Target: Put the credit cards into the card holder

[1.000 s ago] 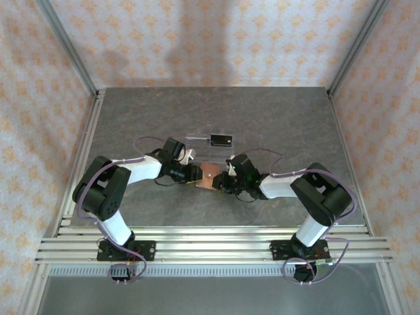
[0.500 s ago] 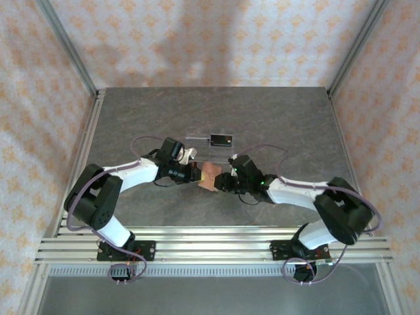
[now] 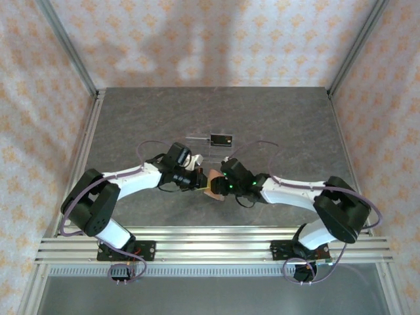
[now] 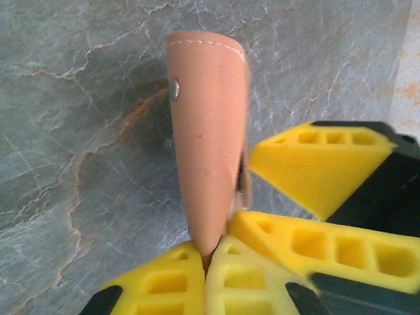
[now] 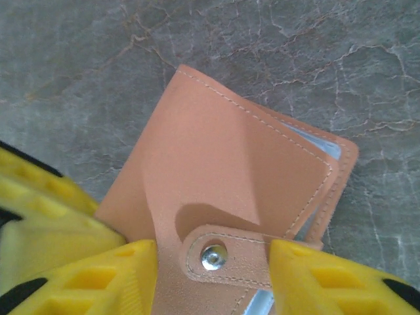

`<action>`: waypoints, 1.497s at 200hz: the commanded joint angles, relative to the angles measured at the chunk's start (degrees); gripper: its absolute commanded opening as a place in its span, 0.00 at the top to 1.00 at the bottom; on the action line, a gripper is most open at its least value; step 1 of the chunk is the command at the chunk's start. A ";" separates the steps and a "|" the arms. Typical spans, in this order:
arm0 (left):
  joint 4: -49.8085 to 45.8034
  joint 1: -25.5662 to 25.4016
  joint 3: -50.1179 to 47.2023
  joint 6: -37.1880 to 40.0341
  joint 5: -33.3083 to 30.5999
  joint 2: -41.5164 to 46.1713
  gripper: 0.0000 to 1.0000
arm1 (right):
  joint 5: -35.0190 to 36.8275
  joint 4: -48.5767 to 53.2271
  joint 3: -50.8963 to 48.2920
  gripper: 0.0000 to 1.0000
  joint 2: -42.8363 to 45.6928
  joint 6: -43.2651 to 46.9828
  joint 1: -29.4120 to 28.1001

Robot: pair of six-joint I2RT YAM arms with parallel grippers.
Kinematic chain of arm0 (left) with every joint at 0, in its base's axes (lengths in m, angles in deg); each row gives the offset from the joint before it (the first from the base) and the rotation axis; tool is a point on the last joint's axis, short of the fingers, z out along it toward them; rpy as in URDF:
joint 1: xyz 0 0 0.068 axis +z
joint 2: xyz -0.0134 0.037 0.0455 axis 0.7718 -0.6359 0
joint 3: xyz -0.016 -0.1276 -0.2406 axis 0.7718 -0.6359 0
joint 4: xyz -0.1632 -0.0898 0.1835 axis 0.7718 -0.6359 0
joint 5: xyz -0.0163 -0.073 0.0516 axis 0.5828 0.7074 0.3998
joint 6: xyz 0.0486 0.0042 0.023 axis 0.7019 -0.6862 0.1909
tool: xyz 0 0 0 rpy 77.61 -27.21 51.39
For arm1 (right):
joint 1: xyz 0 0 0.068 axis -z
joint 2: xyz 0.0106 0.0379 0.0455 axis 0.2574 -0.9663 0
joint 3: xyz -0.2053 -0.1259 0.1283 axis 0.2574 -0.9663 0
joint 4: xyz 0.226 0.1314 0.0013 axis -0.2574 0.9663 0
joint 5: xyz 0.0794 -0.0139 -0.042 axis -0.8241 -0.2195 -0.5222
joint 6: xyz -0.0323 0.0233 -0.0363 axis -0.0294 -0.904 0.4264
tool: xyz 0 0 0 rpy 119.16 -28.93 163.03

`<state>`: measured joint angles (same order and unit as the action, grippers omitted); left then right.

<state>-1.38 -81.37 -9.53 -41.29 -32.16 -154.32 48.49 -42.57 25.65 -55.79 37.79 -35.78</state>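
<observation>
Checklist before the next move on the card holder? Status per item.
1. Hold by left gripper on card holder: ok, shut on its edge.
2. Hold by right gripper on snap tab: cannot tell; its fingers flank the tab.
3. Is pale card inside: ok, its edge shows under the flap.
4. Is black card inside: not ok, it sits on clear stand, apart from both grippers.
5. Pocket open enough for another card: cannot tell.

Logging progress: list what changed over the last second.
The right arm stretched out and the right gripper stayed at the card holder, which tipped from flat toward upright. The left gripper closed on it; the black card on the clear stand stayed put.
</observation>
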 commanded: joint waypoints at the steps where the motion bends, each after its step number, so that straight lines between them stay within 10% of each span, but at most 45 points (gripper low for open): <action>1: 5.35 -0.79 -1.36 -3.22 1.81 2.22 1.00 | 6.45 4.11 2.40 0.61 -2.17 -0.86 -0.99; 53: 7.40 -0.88 -3.57 -4.65 0.90 3.28 1.00 | 15.94 9.23 0.79 1.00 -0.29 -4.20 -1.39; 140: 11.99 -1.03 -6.99 -5.47 -1.50 1.00 1.00 | 17.80 10.21 -11.37 1.00 16.22 -7.11 -1.22; 158: 12.20 -1.05 -6.65 -5.40 -0.77 0.25 0.67 | 14.83 8.36 -13.82 1.00 20.89 -6.20 -1.16; 189: 9.15 -1.16 -5.99 -2.94 -2.42 1.68 0.47 | 9.22 6.92 -14.22 1.00 28.76 -2.57 -1.09; 299: 10.65 -1.05 -3.77 0.94 -0.31 1.90 0.34 | 0.88 9.13 -4.87 1.00 26.75 3.45 -0.98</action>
<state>7.87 -82.41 -14.20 -42.43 -32.70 -153.47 49.26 -32.96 18.90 -27.96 40.28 -37.05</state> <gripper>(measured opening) 0.658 0.040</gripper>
